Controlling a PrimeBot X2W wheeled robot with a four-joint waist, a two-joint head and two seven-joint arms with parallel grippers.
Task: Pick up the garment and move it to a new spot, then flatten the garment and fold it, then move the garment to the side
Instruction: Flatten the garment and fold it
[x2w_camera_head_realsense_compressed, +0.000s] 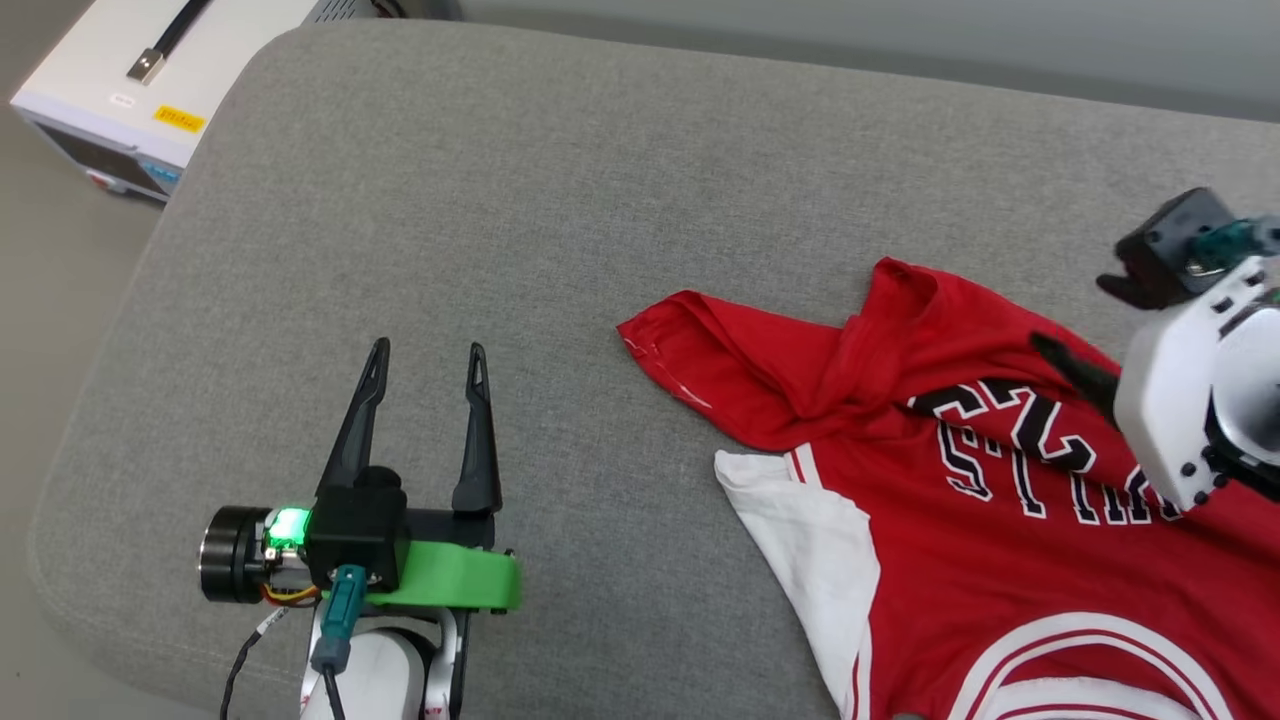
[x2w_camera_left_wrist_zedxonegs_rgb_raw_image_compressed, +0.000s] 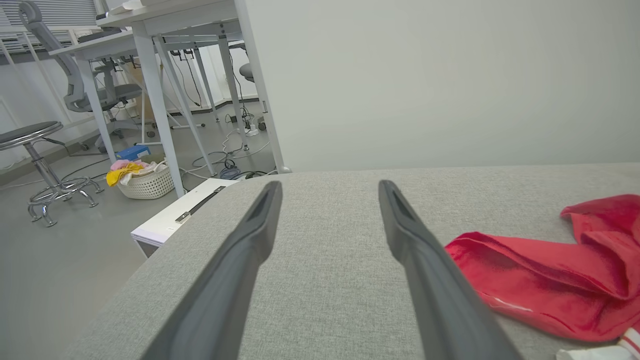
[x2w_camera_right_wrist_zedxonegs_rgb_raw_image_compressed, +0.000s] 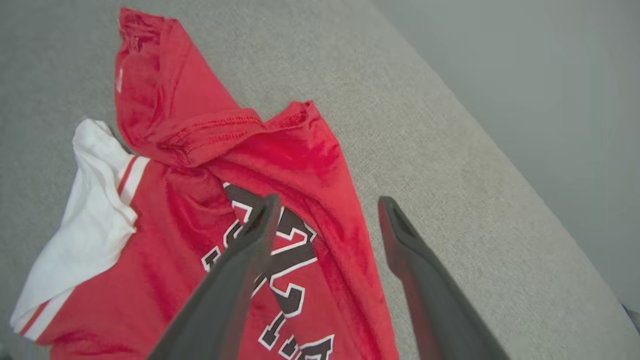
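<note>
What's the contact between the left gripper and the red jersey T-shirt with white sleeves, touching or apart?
Apart. The head view shows bare grey cushion between the left gripper and the nearest edge of the T-shirt.

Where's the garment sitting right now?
Head view: the garment lies rightward on the grey cushion, by the open right end effector, well apart from the left end effector at lower left.

Grey fabric cushion (x2w_camera_head_realsense_compressed: 600, 200), white box (x2w_camera_head_realsense_compressed: 80, 90) w/ yellow sticker (beside it, left), laundry basket (x2w_camera_left_wrist_zedxonegs_rgb_raw_image_compressed: 147, 185), stool (x2w_camera_left_wrist_zedxonegs_rgb_raw_image_compressed: 27, 132), desks (x2w_camera_left_wrist_zedxonegs_rgb_raw_image_compressed: 170, 12)
</note>
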